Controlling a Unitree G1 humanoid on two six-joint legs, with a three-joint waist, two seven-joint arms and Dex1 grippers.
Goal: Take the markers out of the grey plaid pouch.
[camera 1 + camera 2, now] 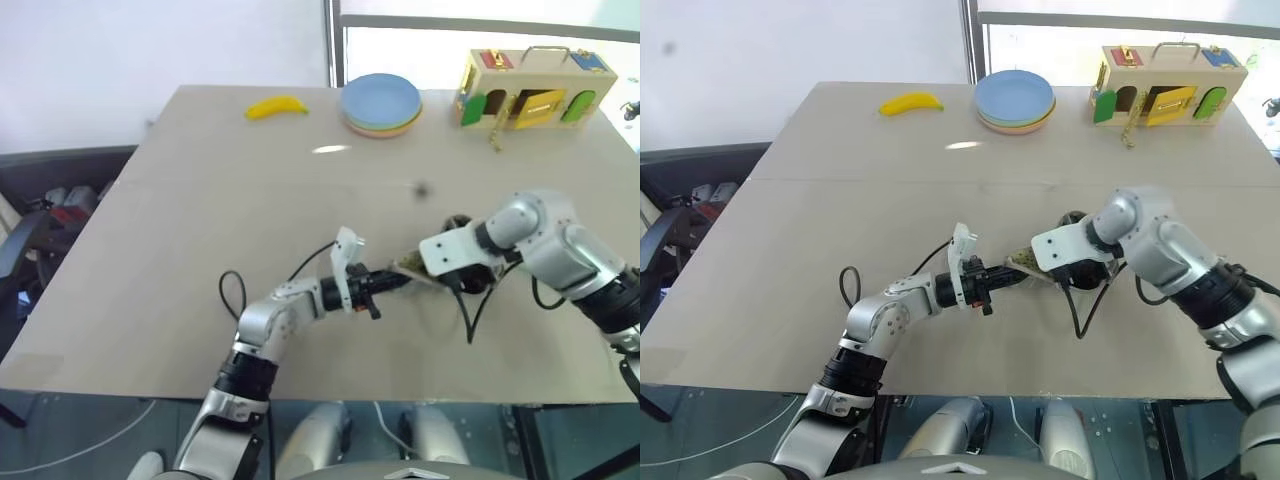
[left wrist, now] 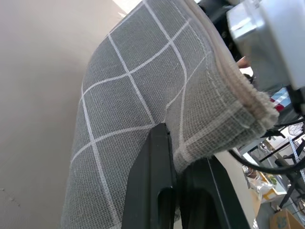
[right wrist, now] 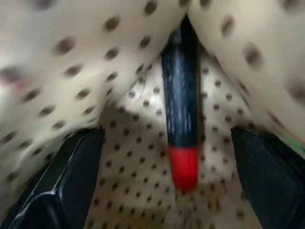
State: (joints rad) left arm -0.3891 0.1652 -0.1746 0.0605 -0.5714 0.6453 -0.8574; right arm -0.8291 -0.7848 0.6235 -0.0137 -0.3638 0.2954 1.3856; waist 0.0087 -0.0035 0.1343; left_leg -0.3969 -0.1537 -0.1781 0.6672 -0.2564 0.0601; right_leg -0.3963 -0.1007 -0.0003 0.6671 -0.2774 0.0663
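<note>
Pouch [image 2: 138,105], the grey plaid one, sits mid-counter [image 1: 200,200], held up off it; the left fingers [image 2: 157,191] pinch its edge tight. The right fingers [image 3: 62,191] are spread wide inside the dotted lining; a black marker [image 3: 181,119] with a red tip lies between them, tip toward 6 o'clock.

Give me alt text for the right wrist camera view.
A black marker with a red tip lies inside the pouch, against its cream dotted lining. The right tool is open, one black finger on each side of the marker.
</note>
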